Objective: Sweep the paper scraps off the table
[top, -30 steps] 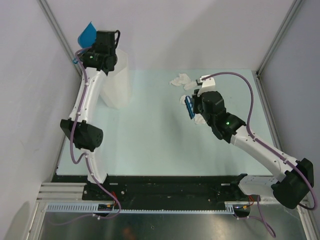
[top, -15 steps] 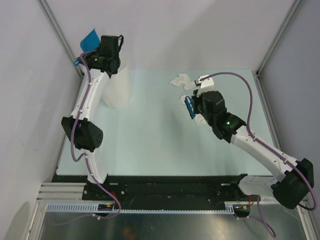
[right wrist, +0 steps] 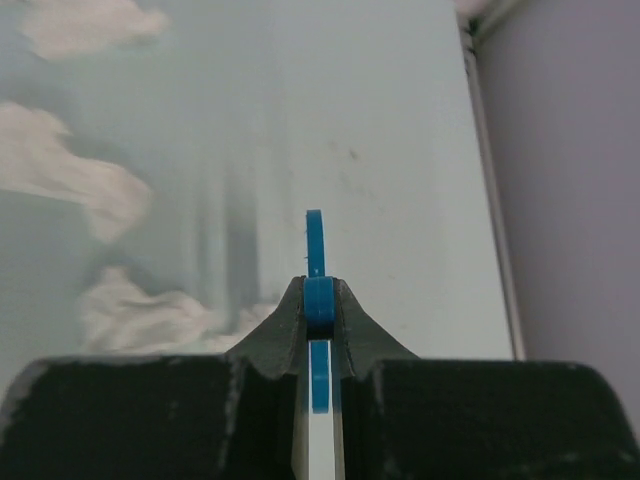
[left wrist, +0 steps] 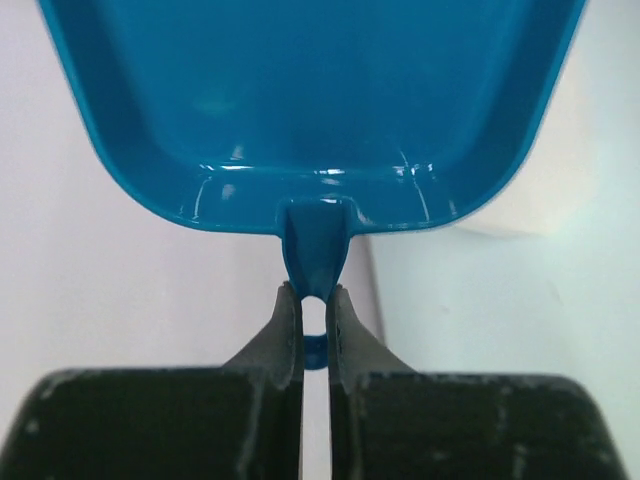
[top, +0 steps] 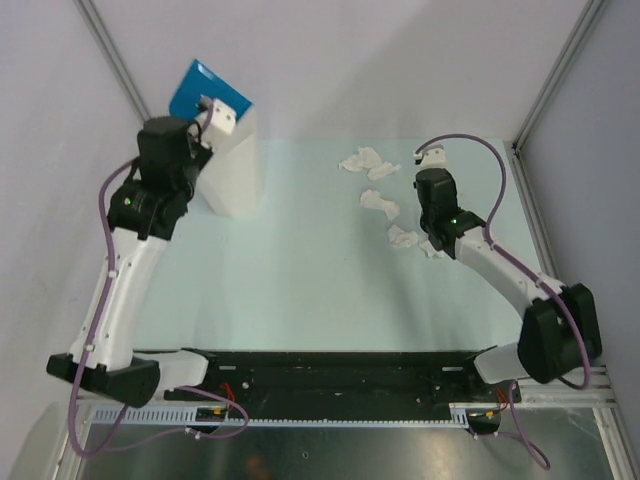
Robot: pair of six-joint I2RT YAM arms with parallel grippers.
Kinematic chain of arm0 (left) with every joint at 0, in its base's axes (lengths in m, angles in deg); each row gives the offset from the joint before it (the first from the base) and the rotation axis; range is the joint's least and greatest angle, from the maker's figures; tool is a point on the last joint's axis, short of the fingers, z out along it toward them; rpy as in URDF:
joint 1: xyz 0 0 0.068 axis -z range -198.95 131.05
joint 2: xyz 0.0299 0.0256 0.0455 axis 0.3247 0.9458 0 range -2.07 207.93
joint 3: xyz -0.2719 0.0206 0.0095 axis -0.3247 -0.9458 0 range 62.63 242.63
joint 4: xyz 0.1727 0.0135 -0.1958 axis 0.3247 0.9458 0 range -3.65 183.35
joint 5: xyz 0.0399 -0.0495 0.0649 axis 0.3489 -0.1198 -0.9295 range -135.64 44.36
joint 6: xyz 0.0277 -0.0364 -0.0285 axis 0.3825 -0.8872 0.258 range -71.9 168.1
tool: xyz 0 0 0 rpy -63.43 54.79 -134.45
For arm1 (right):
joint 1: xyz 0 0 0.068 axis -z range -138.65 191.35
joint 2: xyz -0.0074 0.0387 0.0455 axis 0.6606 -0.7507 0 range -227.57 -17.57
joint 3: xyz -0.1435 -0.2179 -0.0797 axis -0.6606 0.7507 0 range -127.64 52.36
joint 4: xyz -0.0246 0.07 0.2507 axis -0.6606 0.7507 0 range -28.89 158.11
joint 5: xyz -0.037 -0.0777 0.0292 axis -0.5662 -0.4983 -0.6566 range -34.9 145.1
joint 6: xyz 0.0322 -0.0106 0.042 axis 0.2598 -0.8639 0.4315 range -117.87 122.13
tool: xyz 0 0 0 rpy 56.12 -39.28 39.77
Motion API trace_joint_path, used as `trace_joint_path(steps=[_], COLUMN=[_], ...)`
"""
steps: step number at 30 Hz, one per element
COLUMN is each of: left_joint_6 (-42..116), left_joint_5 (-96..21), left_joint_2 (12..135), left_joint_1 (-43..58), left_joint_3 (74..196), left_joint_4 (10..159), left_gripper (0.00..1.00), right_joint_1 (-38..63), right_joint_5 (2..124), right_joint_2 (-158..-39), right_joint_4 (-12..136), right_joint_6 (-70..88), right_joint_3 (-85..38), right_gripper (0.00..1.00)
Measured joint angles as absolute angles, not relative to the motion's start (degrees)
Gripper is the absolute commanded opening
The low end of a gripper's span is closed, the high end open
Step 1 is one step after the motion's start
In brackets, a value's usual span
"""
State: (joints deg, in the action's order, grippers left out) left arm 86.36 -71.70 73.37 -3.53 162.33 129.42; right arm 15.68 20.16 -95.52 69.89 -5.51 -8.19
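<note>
The blue plastic dustpan [left wrist: 320,100] runs off the top edge of the left wrist view. In the right wrist view, the crumpled white paper scraps [right wrist: 90,185] at left are blurred. The thin blue tool [right wrist: 315,245] shows edge-on only, its kind unclear.

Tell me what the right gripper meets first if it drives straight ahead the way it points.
Probably bare table: the right gripper, shut on a thin blue tool, aims past the paper scraps, which lie to its left. Depth is unclear.

Glossy blue dustpan [left wrist: 320,100], blue handle [right wrist: 315,240], white paper scraps [top: 365,162], pale mint-green table [top: 300,270], white bin [top: 235,180], grey walls [top: 400,60]
</note>
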Motion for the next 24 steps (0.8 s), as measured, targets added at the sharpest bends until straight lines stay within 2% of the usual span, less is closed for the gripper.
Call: trace_joint_path(steps=[6,11,17,24], left_joint_6=[83.9,82.3,81.5,81.6], left_joint_5=[-62.2,-55.6,-50.6,-46.5], left_joint_2=[68.7,72.0,73.2,78.7], left_joint_1=[0.7,0.8,0.9,1.8], left_joint_3=[146.1,135.1,126.9,118.5], left_joint_4=[128.9,130.5,130.6,130.2], left_gripper=[0.00,0.00,0.00,0.00], right_joint_1=[19.4,14.7,5.5,-2.3], right_joint_5=[19.8,20.7,21.8,33.9], right_joint_2=[-107.0,-113.4,-110.9,-103.1], right_joint_4=[69.5,73.1,81.4,81.9], right_joint_6=[-11.7,-12.1,-4.6,9.1], right_joint_3=[-7.8,-7.4,-7.4,-7.4], right_gripper=[0.00,0.00,0.00,0.00])
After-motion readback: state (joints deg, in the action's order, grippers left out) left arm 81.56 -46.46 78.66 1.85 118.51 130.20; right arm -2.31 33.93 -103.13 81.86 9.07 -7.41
